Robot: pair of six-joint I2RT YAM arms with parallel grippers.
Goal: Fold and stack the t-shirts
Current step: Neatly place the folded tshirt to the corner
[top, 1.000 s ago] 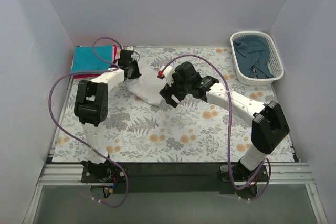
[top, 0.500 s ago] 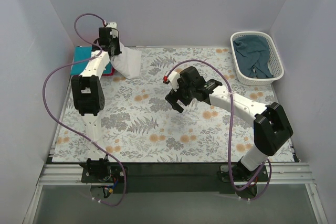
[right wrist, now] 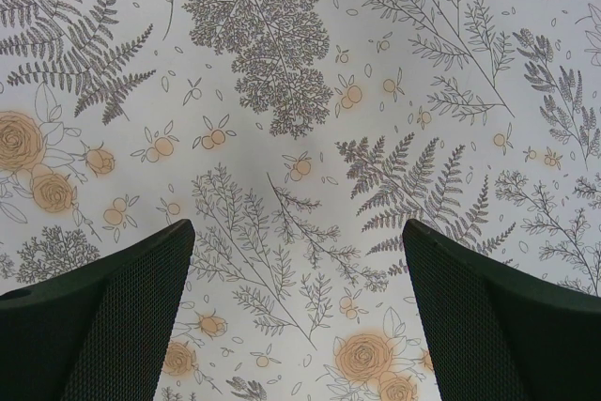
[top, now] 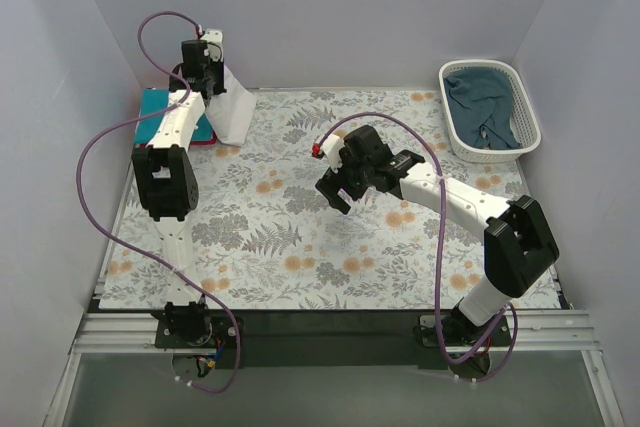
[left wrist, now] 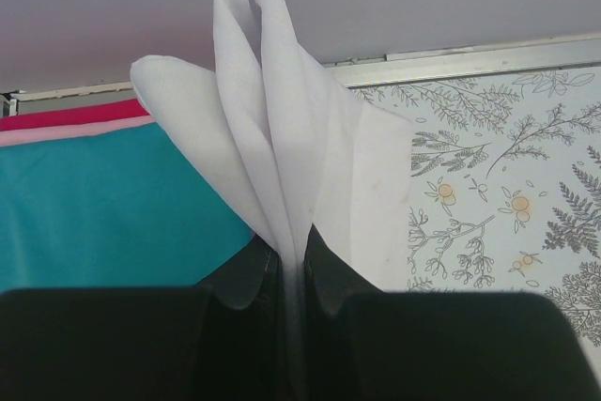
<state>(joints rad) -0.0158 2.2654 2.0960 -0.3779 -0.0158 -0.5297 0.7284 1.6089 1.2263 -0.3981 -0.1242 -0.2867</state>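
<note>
White walls (top: 330, 17) on three sides, tight around a surface (top: 300, 247) printed with flowers. Up in the far left corner, the left tool (left wrist: 289, 265) clamped on the folded white t-shirt (left wrist: 282, 138), held high with the cloth hanging down below. Just to the left of that, the bright teal t-shirt (left wrist: 113, 204) lying flat on top of the red t-shirt (left wrist: 75, 117). Far over on the right, the dark blue-teal t-shirt (top: 482, 102) bunched up in the white basket (top: 530, 117), not folded yet.

Could go wrong from here:
- Only a thin pinch at one edge of the white t-shirt, so may fall open or slip out on the way down.
- Hanging more to the right of the stack than over it, so might land half on the teal one and half on the surface.
- Could also push the teal one crooked if dropped low and dragged across.

Very little room on the left, with a wall close behind the stack and another close beside it. Lots of open room in the middle. There, the right tool (right wrist: 296, 232) with fingers wide apart, holding nothing, low over the bare surface, well apart from both the stack and the basket.
</note>
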